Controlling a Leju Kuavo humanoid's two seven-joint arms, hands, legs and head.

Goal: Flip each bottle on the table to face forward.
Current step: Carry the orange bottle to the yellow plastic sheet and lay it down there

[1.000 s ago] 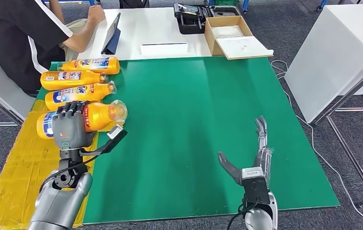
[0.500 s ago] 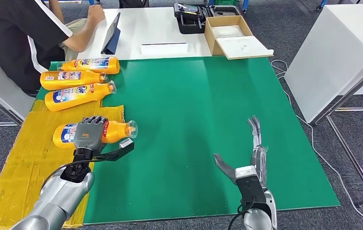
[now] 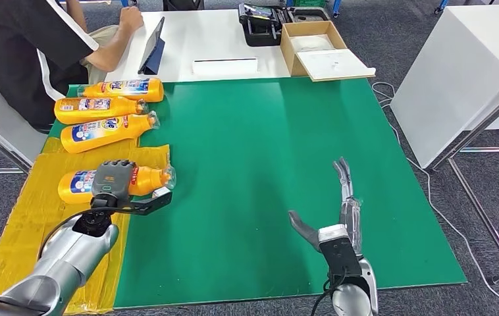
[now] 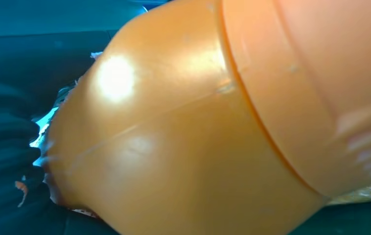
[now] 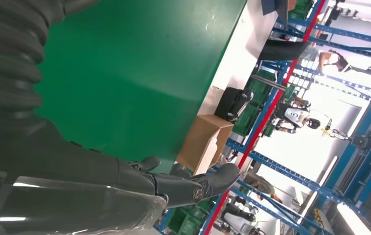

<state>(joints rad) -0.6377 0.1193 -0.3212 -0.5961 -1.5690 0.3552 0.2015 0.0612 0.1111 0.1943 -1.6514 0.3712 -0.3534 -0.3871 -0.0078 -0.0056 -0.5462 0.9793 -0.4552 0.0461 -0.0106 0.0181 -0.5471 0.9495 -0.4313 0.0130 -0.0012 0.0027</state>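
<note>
An orange bottle [image 3: 77, 185] lies on its side on the yellow sheet [image 3: 23, 230] at the mat's near left, its cap pointing right. My left hand [image 3: 113, 182] grips it around the middle, fingers over the top and thumb reaching out below. The left wrist view shows the bottle's orange body [image 4: 198, 122] pressed close to the camera. Three more orange bottles [image 3: 123, 87] [image 3: 99, 108] [image 3: 105, 130] lie in a row at the far left, labels up. My right hand [image 3: 339, 214] hovers open over the green mat [image 3: 266, 145] near the front; its fingers [image 5: 193, 186] are spread.
A person in a black shirt [image 3: 29, 46] sits at the far left corner, beside the bottle row. Behind the mat a white table holds a tablet [image 3: 153, 47], a black case [image 3: 263, 23] and a cardboard box [image 3: 313, 46]. A white block [image 3: 457, 79] stands to the right.
My left hand has carried the orange bottle from beside the row towards me and laid it level on the yellow sheet. The right hand has drifted slightly left.
</note>
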